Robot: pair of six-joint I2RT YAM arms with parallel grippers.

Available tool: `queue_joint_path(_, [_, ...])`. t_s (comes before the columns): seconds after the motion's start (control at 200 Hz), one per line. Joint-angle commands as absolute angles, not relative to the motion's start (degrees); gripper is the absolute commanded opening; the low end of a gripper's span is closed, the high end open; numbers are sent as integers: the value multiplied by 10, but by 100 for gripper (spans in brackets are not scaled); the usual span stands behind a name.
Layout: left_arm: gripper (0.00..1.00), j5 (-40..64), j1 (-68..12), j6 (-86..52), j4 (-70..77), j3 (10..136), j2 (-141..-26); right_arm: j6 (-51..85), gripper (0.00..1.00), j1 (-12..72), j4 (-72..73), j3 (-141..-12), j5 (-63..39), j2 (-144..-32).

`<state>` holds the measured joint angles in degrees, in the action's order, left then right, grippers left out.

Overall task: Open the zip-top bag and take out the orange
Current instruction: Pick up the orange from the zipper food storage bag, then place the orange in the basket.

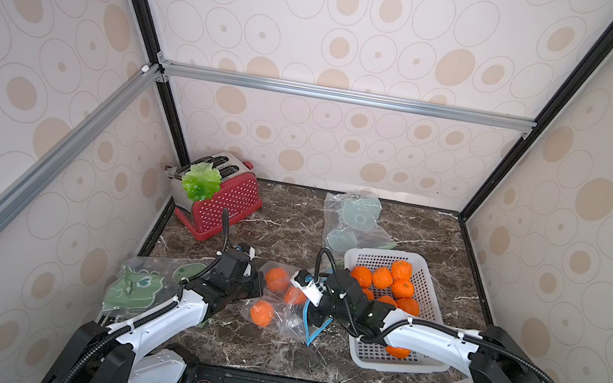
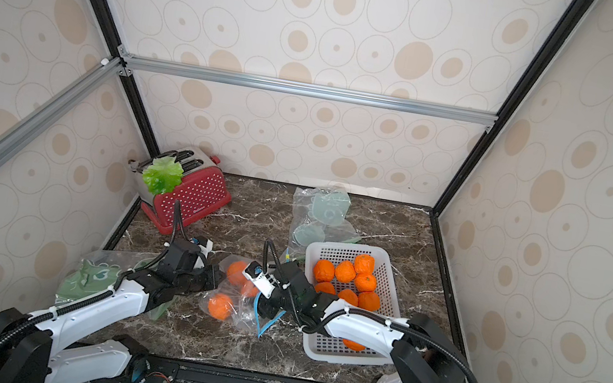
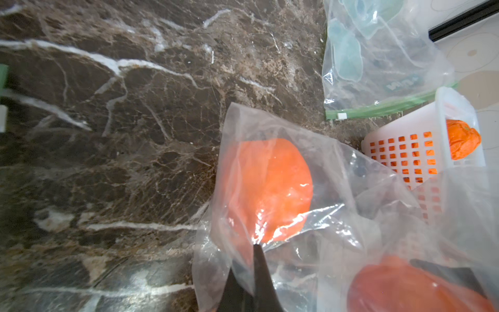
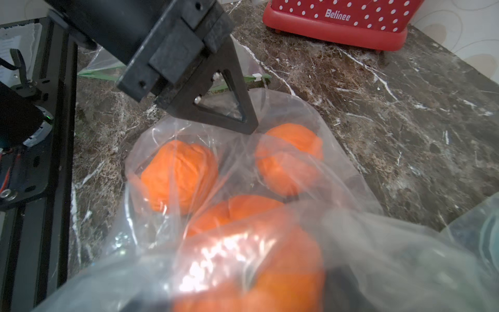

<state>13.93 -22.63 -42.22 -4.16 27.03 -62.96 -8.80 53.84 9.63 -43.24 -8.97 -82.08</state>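
This is a robot test booth of the lab kind, dressed like a kitchen. Thin wallpapered panels (image 1: 365,33) sit in a bare metal frame (image 1: 346,96). The left arm (image 1: 166,312) and right arm (image 1: 435,342) rise from the front edge of a marble tabletop (image 1: 292,215). The props are from a kitchen – a red toaster (image 1: 225,200), a white basket (image 1: 383,252) of oranges (image 1: 382,277), a zip-top bag (image 1: 289,322).

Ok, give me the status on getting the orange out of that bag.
Done: the zip-top bag looks open, its blue zip gaping around the right gripper. In hand: the left gripper pinches the bag's plastic while the right one grips the nearest orange at the mouth. Left: lift that orange clear; other oranges lie in the bag too.
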Motion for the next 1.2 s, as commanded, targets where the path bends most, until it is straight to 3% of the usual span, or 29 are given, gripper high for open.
queue_joint_path(0.0, [0,79,-219,-425,-64,277,-624,-85,48,520,32,-418,-93,-761])
queue_joint_path(0.446, [0,49,-219,-428,-79,275,-598,-34,45,500,-89,-416,-55,-624])
queue_joint_path(1.192, [0,37,-219,-421,-86,270,-577,2,43,500,-212,-473,-23,-561])
